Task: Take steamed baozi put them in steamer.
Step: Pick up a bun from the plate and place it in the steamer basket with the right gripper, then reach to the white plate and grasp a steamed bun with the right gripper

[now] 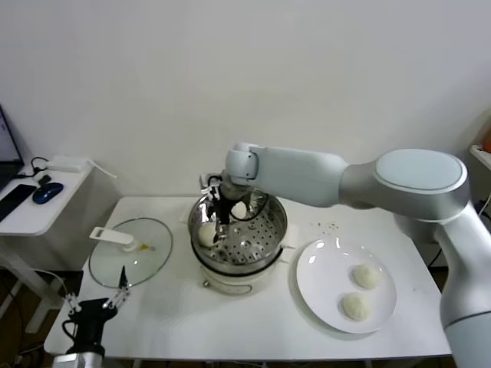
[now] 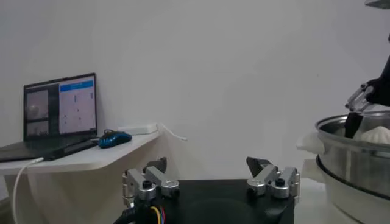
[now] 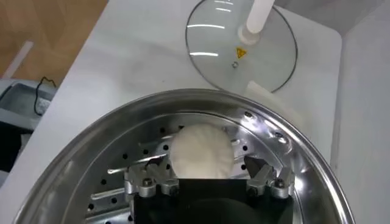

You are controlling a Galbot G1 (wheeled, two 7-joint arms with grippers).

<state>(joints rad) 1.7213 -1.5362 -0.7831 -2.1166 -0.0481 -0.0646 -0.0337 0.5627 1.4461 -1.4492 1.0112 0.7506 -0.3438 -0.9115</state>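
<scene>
The steamer (image 1: 265,230) stands mid-table on its white base. One baozi (image 1: 207,233) lies at its left side. My right gripper (image 1: 229,216) reaches down into the steamer. In the right wrist view its fingers (image 3: 268,178) are spread wide, and this same baozi (image 3: 201,151) sits between them over the perforated floor (image 3: 116,176), with a gap on each side. That baozi also shows in the head view (image 1: 240,208). Two more baozi (image 1: 367,276) (image 1: 354,306) lie on the white plate (image 1: 318,268). My left gripper (image 1: 115,295) is parked open at the front left.
The glass lid (image 1: 130,251) with its white handle lies flat left of the steamer and shows in the right wrist view (image 3: 241,42). A side desk with a laptop (image 2: 61,112) and mouse stands far left. The steamer's rim (image 2: 347,137) shows in the left wrist view.
</scene>
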